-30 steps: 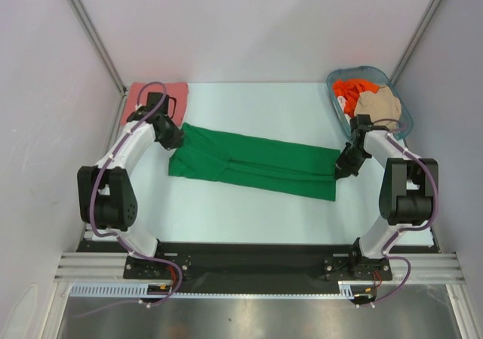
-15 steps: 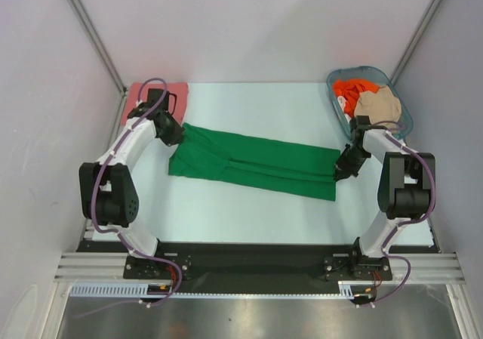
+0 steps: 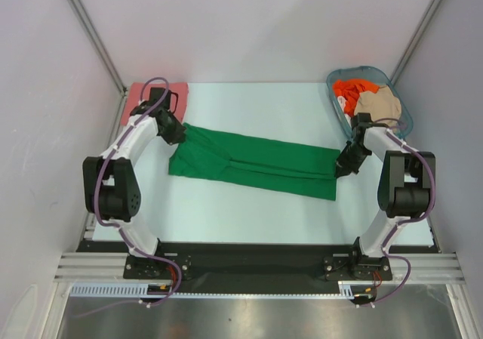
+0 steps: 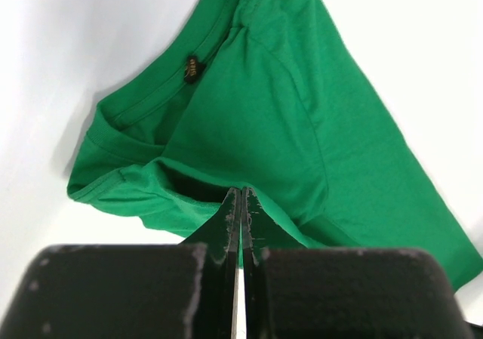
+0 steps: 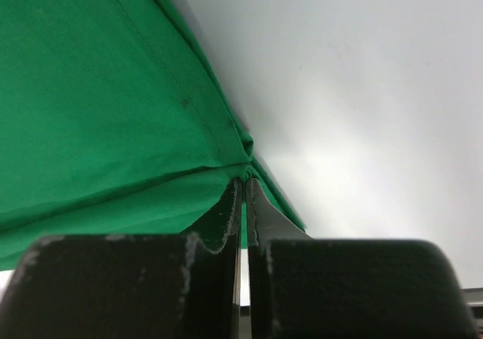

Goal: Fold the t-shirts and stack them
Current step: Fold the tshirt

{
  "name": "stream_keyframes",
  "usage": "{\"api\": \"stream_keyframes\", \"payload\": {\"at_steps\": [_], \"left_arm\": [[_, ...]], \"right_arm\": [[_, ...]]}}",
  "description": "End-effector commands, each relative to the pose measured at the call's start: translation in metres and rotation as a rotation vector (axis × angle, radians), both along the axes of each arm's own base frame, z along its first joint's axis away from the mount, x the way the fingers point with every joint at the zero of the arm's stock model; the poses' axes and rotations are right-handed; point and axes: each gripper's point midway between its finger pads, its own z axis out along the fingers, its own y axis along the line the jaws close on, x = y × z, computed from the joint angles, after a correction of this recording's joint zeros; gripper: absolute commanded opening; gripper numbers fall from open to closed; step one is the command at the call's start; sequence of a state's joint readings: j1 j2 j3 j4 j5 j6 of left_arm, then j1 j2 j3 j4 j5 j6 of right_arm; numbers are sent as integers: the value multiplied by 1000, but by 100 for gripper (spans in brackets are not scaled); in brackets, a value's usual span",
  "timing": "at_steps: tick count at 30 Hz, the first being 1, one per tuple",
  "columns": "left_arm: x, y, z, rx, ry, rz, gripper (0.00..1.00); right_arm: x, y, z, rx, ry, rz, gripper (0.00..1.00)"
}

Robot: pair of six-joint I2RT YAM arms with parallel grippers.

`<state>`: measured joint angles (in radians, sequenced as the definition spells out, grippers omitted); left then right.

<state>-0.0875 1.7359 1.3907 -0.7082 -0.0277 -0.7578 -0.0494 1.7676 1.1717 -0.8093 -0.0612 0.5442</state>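
The bright green t-shirt (image 3: 256,164) lies folded lengthwise in a long strip across the table. My left gripper (image 3: 178,132) is shut on its left end, in from the far corner, by the collar (image 4: 189,97). My right gripper (image 3: 341,167) is shut on the middle of its right edge. The cloth is pulled taut between them. The salmon-pink t-shirt (image 3: 143,96) lies folded at the far left corner, partly under my left arm. The orange-red t-shirt (image 3: 349,91) and the beige t-shirt (image 3: 379,106) lie bunched in the basket.
The blue-grey plastic basket (image 3: 401,116) stands at the far right corner, close behind my right arm. White enclosure walls stand on the left, right and far sides. A black rail runs along the near edge.
Both grippers have shifted slightly away from me, keeping hold of the green t-shirt. The shirt's far edge has stayed where it was.
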Motion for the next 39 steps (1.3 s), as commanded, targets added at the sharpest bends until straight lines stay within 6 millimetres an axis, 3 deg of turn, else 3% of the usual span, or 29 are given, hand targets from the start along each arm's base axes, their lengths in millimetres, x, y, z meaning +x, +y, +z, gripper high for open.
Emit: {"api": "stream_keyframes", "payload": {"at_steps": [1,8,15,16,19,20,22,25,28,30,32,33,35,36,37,38,39], "left_arm": [[21,0,18,-8,-68,-14,0],[27,1,13,-3,-59,-15,0],[37,0,3,2,-41,-34,1],[38,-5,1,-17,-33,-49,0],[40,-5,-4,-7,-23,-77,0],[42,-4,-9,2,-16,-83,0],[46,-1,-12,32,-19,-109,0],[53,1,-15,58,-22,-150,5],[61,2,-9,84,-46,-192,23],[63,16,6,174,-77,-198,36],[63,26,27,240,-113,-207,44],[58,35,37,282,-117,-186,50],[46,35,69,289,-185,-189,51],[33,34,62,283,-163,-200,51],[22,28,77,250,-202,-214,51],[14,24,75,225,-205,-221,50],[-6,20,50,196,-152,-246,48]], "right_arm": [[10,-6,1,-13,-13,7,0],[11,-6,-2,-11,-8,5,1],[14,-5,3,-1,-22,22,11],[14,-4,4,1,-26,27,21],[17,-7,16,-18,-58,55,33],[19,-9,24,-28,-83,64,45],[23,-14,41,-60,-120,93,56],[33,-12,73,-69,-207,130,64],[37,8,101,-85,-293,226,73],[35,51,109,-41,-325,344,75],[40,84,116,8,-364,387,75],[33,119,116,49,-371,458,75],[36,156,111,105,-391,489,70],[29,183,109,146,-388,504,68],[34,203,102,170,-407,517,64],[34,217,100,190,-413,524,63],[32,235,100,236,-409,515,62]]}}
